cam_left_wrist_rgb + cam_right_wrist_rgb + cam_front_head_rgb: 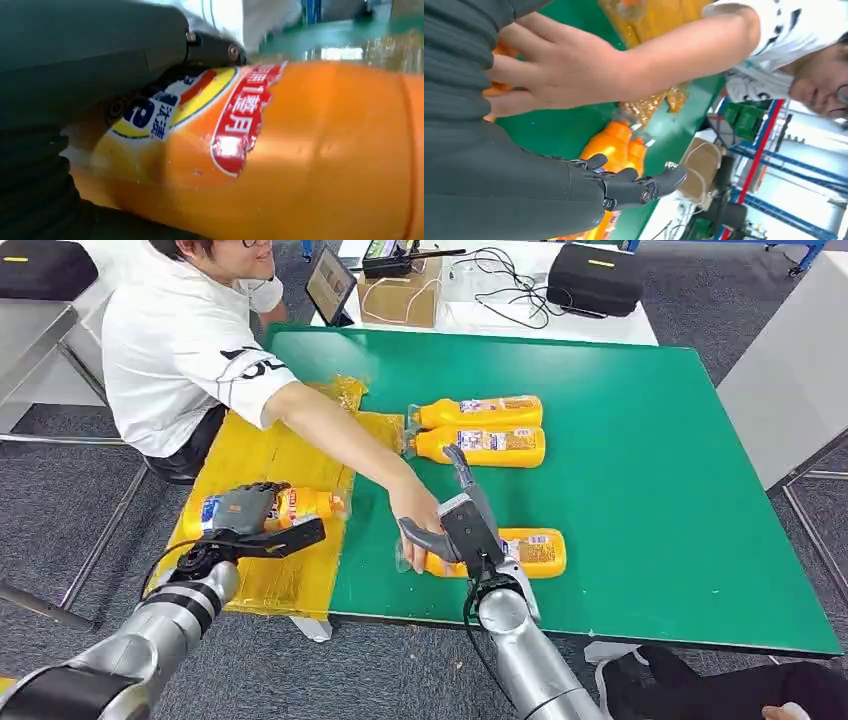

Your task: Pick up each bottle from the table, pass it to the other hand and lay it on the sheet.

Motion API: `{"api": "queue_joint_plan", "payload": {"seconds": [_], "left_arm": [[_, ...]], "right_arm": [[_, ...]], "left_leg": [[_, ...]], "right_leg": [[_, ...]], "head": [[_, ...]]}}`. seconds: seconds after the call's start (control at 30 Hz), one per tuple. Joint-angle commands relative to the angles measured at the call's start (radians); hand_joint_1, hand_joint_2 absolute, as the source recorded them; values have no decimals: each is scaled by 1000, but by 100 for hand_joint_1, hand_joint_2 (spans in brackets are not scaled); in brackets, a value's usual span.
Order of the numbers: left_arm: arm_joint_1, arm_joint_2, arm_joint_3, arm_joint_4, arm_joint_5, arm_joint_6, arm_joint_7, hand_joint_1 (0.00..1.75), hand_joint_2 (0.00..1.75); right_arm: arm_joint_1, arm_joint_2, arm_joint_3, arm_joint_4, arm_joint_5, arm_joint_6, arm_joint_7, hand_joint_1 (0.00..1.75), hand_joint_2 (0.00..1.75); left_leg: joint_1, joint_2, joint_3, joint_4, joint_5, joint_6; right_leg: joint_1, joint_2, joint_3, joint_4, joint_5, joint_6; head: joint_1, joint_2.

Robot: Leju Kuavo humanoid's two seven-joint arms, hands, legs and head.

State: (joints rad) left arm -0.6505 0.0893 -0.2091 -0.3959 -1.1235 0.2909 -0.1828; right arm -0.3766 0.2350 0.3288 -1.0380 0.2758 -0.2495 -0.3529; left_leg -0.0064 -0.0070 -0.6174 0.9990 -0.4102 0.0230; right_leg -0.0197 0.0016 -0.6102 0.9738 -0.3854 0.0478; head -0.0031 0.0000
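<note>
Fingers first: the left hand is wrapped round the labelled middle of an orange bottle, holding it over the yellow sheet, cap end pointing toward the green table. From the left wrist view the bottle's wall looks smooth and glossy, with a creased label under the hand. My read: a rigid plastic body, full enough to carry real weight, and slick where there is no label, so the labelled waist is the sensible place to grip. It should go down gently on its side, since a round bottle can roll.

Over to the right hand: fingers spread and straight, holding nothing, hovering above another bottle lying flat near the table's front edge. A person's hand is right on that bottle's neck end, just beside the robot's thumb, so the space is crowded. I'd judge the mid-body the best hold here too, well away from the tapering neck.

Further out, two more bottles lie side by side, touching, mid-table, caps toward the sheet. Crinkled yellow wrapping sits at the sheet's far corner.
</note>
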Motion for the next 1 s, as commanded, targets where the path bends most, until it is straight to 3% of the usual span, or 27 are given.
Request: {"api": "queue_joint_plan", "payload": {"seconds": [0.03,0.13,0.17,0.23,0.27,0.33,0.37,0.5,0.7,0.87,0.9,0.97,1.0], "left_arm": [[7,58,-87,146,-31,-117,-20,175,175],[16,53,-74,143,-22,-125,-20,175,175],[19,51,-66,139,-17,-116,-23,147,175],[19,51,-66,139,-17,-116,-23,147,175],[24,45,-45,135,-1,-104,-36,0,175],[38,35,20,121,62,-107,-117,0,175],[48,31,44,114,86,-105,-154,0,0],[109,28,138,67,210,-114,-355,0,0],[108,28,138,65,212,-116,-357,0,0],[110,26,152,59,231,-122,-379,0,0],[118,26,174,48,260,-130,-417,0,0],[141,22,216,10,326,-147,-499,0,0],[158,17,230,-27,363,-159,-515,0,0]], "right_arm": [[-72,-20,41,78,-6,19,-1,0,175],[-77,-24,48,83,0,24,1,0,175],[-79,-25,50,84,3,24,3,0,175],[-79,-25,50,84,3,24,3,0,175],[-80,-28,53,86,9,24,8,0,175],[-85,-33,60,101,19,31,15,0,175],[-87,-35,61,111,22,31,17,0,175],[-85,-48,68,147,46,25,17,0,175],[-86,-50,67,148,46,26,17,0,175],[-85,-50,68,147,49,24,18,0,175],[-86,-54,72,149,59,18,22,0,0],[-88,-63,73,159,74,16,31,0,0],[-90,-68,73,168,81,19,35,0,175]], "left_leg": [[0,5,7,-1,-2,-1],[1,9,11,-1,-3,-2],[0,8,10,-2,-2,-2],[1,8,12,-2,-2,-2],[0,7,12,-2,-2,-2],[1,8,14,-2,-3,-3],[0,7,13,-2,-2,-2],[1,7,15,-3,-3,-2],[0,0,16,-1,-2,-2],[0,1,17,-2,-2,-3],[1,2,17,-2,-2,-3],[1,2,19,-2,-2,-3],[0,1,19,-2,-2,-2]], "right_leg": [[0,5,4,-1,0,-1],[1,8,7,-2,0,-3],[1,6,7,-1,0,-2],[1,7,9,-2,0,-3],[1,6,8,-2,0,-2],[2,6,11,-2,0,-3],[1,5,10,-2,0,-2],[1,6,12,-3,0,-2],[0,2,15,-1,-3,-2],[1,3,16,-2,-2,-2],[1,4,16,-2,-2,-3],[1,4,18,-2,-2,-2],[0,3,18,-2,-3,-1]], "head": [[1,0],[1,0],[0,0],[0,0],[1,0],[0,0],[0,0],[1,0],[1,0],[0,0],[0,0],[0,0],[0,0]]}}
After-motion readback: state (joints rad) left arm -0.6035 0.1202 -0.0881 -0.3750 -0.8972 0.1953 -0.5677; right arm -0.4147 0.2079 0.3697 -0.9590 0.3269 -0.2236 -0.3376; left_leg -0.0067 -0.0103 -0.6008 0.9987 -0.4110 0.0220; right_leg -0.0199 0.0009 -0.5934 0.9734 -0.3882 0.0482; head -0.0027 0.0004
